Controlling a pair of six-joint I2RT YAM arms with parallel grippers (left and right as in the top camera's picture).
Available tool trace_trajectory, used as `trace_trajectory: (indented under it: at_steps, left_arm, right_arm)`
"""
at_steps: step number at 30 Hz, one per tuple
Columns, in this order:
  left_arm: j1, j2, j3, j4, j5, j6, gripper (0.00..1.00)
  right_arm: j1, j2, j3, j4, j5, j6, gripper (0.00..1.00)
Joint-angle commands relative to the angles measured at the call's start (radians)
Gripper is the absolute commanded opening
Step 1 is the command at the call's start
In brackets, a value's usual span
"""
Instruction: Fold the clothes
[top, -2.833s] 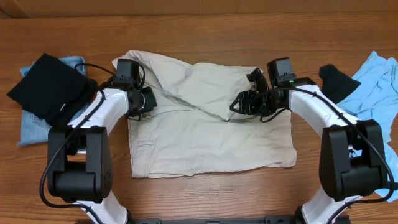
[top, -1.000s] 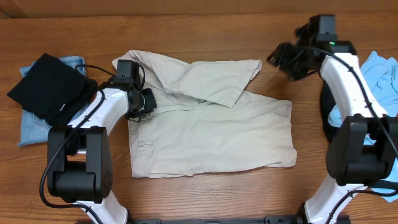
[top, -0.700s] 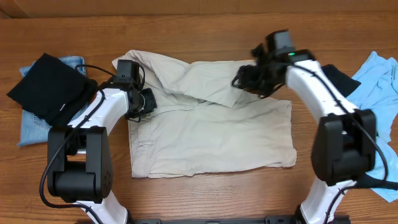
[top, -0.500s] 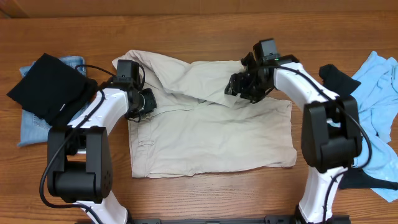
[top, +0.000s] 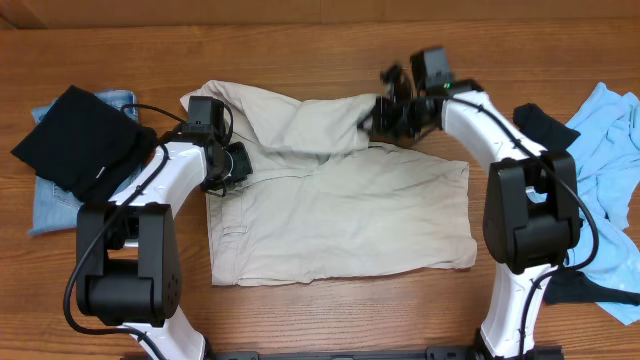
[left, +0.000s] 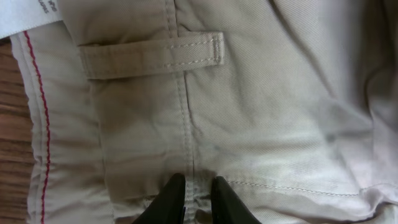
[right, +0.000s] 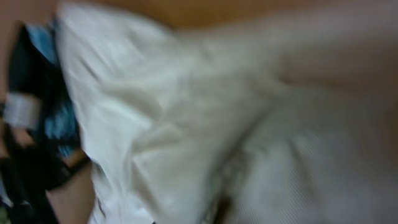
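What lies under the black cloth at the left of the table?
Blue denim lies under the black cloth; only its edges show. Its middle is covered.

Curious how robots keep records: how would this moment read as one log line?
left gripper: part open on khaki shorts | right gripper: at folded flap, grip unclear | fold: unfinished

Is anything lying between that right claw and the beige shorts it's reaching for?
Nothing visible. The right gripper sits at the folded-over flap of the beige shorts; the blue garment lies apart, off to the side.
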Motion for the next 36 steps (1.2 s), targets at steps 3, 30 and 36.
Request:
trace_trajectory:
  at_steps: [3, 30, 36]
  left_arm:
    - [0.003, 0.015, 0.013, -0.006, 0.003, 0.023, 0.19]
    - [0.003, 0.015, 0.013, -0.023, 0.004, 0.022, 0.19]
    - [0.003, 0.015, 0.013, -0.024, 0.003, 0.022, 0.19]
  right_arm:
    - [-0.078, -0.061, 0.209, 0.214, 0.298, 0.191, 0.19]
    - [-0.175, 0.088, 0.138, -0.092, 0.379, -0.005, 0.66]
    - [-0.172, 0.172, 0.138, -0.032, 0.330, -0.005, 0.61]
